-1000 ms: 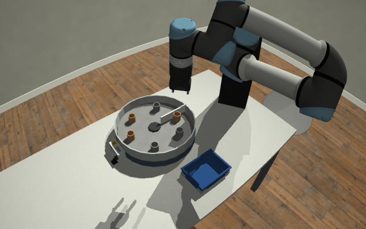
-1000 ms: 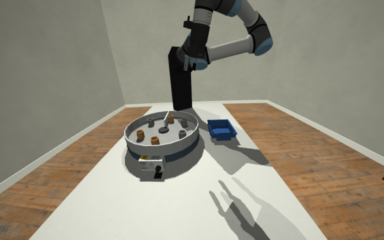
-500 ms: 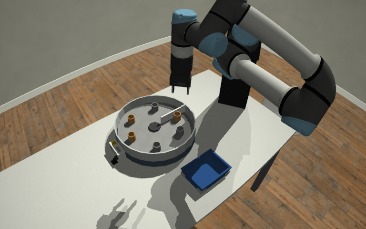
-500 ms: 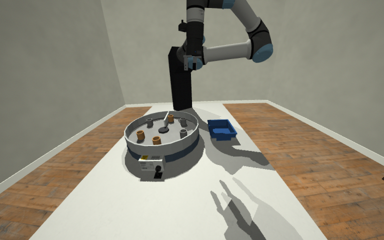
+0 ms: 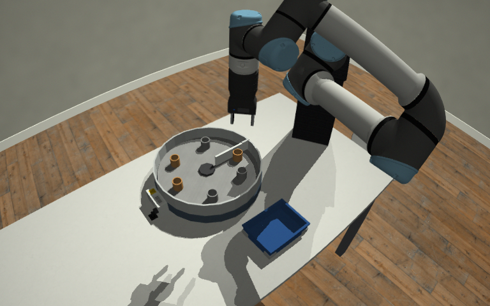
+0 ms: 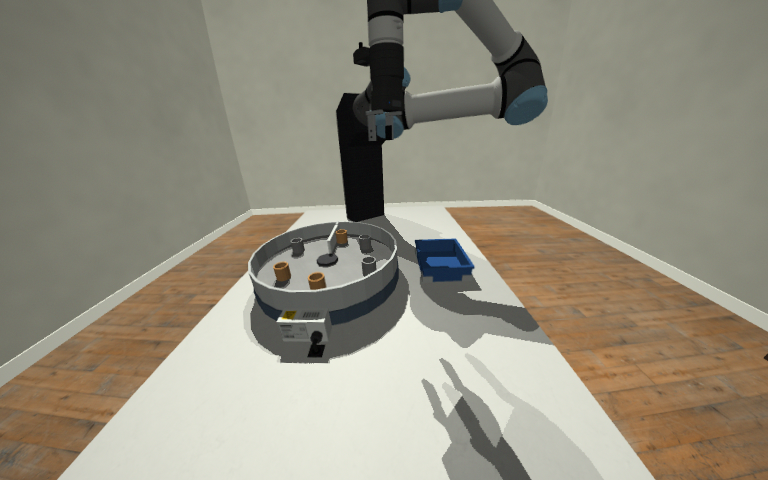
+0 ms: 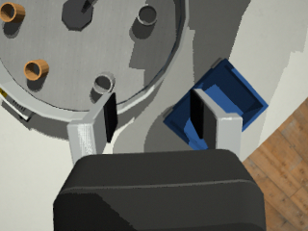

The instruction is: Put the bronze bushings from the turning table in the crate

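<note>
Fingers [image 5: 232,118] [image 6: 371,127] of the gripper [image 5: 242,124] [image 6: 380,137] [image 7: 155,115] are spread, with nothing gripped.

Top view: the gripper points down, raised above the table [image 5: 72,252] [image 6: 283,418] [image 7: 29,159]. All three bronze bushings stand upright inside the turning table [image 5: 207,210] [image 6: 322,298] [image 7: 63,116]. First bronze [image 5: 175,160] [image 6: 281,271] [image 7: 12,12] and second bronze [image 5: 177,184] [image 6: 316,280] [image 7: 37,70] are on the side of the control box [image 5: 155,199] [image 6: 303,328]; third bronze [image 5: 237,155] [image 6: 341,237] is just beside the white bar [image 5: 231,149] [image 6: 333,238]. Three steel bushings share the same surface: first steel [image 5: 205,143] [image 6: 297,246], second steel [image 5: 241,174] [image 6: 365,243] [image 7: 146,15] and third steel [image 5: 212,194] [image 6: 368,264] [image 7: 103,84]. The blue crate [image 5: 290,239] [image 6: 447,272] [image 7: 241,91] sits near the turning table, apart from it.

Exterior view: from where I stand, the gripper is well above the turning table's rim. All six bushings are upright around the dark hub [image 5: 206,169] [image 6: 327,259] [image 7: 77,15], spaced apart. The crate is upright on the table, and the control box is at the near side of the turning table.

Wrist view: two bronze and two steel bushings are visible. One finger overlaps the turning table's rim near third steel; the other overlaps the crate. Both dark pads [image 7: 111,117] face each other across a wide gap.
</note>
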{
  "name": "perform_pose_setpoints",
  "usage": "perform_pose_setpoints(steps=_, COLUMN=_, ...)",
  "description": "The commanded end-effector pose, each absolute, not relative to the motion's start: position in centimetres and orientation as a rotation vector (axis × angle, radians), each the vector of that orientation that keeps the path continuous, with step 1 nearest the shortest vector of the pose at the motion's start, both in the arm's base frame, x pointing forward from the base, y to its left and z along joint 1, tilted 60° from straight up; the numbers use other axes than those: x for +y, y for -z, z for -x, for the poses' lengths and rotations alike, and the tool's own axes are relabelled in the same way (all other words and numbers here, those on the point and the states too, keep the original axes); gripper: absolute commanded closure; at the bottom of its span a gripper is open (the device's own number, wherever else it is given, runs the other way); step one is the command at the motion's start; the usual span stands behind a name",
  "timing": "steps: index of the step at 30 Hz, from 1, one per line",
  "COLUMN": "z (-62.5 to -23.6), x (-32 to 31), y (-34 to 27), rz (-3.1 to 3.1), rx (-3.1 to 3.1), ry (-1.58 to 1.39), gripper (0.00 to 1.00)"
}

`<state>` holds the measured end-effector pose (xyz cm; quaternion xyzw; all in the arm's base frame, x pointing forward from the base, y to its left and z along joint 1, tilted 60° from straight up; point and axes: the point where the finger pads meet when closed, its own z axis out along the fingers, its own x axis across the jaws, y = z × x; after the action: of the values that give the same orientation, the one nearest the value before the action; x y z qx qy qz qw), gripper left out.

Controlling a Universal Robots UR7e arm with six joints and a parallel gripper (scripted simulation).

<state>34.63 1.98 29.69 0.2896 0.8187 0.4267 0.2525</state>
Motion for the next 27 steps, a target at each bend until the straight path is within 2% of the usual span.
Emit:
perform_pose_setpoints(steps=1, z=-34.6, x=2.0, y=-29.7, rz=-0.785, rx=2.225, ry=-1.163, gripper=0.0)
perform_pose_setpoints(steps=6, z=-35.8, x=2.0, y=-24.2, rz=-0.787, rx=2.226, ry=-1.161, gripper=0.0)
perform_pose_setpoints(steps=18, z=-35.8, x=2.0, y=-24.2, rz=-0.787, rx=2.226, ry=-1.161, gripper=0.0)
perform_pose_setpoints(steps=23, z=-36.9, x=2.2, y=-18.8, rz=-0.784, rx=2.222, ry=-1.165, gripper=0.0)
perform_pose_setpoints(steps=27, z=-36.9, x=2.2, y=-18.8, rz=-0.784, rx=2.222, ry=-1.165, gripper=0.0)
